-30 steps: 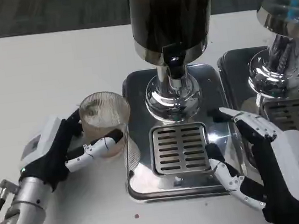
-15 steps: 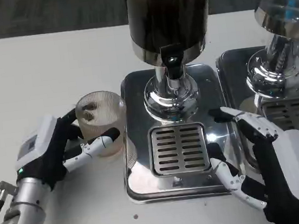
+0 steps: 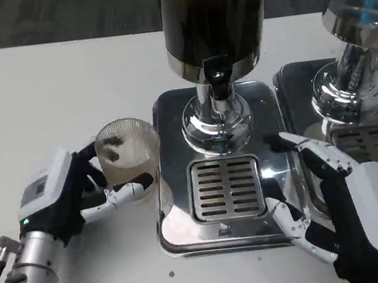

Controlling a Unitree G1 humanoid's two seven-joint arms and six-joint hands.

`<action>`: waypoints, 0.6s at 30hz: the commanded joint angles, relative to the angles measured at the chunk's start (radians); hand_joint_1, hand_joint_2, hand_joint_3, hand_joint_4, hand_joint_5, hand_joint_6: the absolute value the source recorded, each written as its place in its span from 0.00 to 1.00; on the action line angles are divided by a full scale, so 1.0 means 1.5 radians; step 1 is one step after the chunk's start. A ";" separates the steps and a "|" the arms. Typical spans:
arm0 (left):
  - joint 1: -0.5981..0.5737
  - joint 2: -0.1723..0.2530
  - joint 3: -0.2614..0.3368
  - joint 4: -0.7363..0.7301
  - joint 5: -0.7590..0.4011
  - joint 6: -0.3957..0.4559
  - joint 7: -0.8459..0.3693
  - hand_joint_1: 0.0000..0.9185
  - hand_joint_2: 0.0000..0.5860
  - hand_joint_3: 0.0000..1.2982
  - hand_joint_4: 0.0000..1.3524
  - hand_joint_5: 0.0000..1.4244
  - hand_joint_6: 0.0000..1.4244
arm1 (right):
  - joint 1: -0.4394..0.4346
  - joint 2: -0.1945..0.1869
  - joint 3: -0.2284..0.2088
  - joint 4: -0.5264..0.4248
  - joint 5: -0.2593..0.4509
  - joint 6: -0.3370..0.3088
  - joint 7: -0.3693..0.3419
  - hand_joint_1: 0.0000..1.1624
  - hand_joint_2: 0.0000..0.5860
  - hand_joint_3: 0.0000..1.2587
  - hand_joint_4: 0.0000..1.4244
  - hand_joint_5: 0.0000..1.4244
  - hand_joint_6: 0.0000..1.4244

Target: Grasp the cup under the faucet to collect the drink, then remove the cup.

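Observation:
A ribbed clear cup (image 3: 129, 156) with a brownish tint stands on the white table just left of the steel drip tray (image 3: 172, 116). My left hand (image 3: 68, 194) grips it, fingers wrapped around its near and far sides. The faucet (image 3: 217, 76) of the dark drink dispenser (image 3: 215, 17) hangs over the slotted grate (image 3: 226, 187), with nothing beneath it. My right hand (image 3: 339, 213) rests open at the tray's right front corner, holding nothing.
A second chrome dispenser (image 3: 356, 38) with its own tray (image 3: 377, 153) stands at the right edge. White table surface (image 3: 45, 90) lies left and behind the cup. A small dark speck (image 3: 171, 274) sits near the front.
My left hand has drawn the cup slightly toward me and to the left of the tray, fingers closing tighter around it. The right hand has barely moved.

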 commanded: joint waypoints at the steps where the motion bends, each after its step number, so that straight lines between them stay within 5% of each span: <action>1: 0.024 -0.005 -0.005 -0.002 0.007 -0.011 0.013 0.36 0.29 0.35 0.39 0.54 0.63 | 0.007 -0.007 -0.001 -0.005 0.007 -0.009 0.005 0.38 0.72 0.29 0.27 0.23 0.28; 18: 0.053 -0.007 0.022 -0.014 -0.006 -0.066 0.081 0.30 0.37 0.42 0.49 0.64 0.78 | 0.008 -0.004 0.000 -0.003 0.009 -0.013 0.001 0.38 0.72 0.28 0.27 0.24 0.29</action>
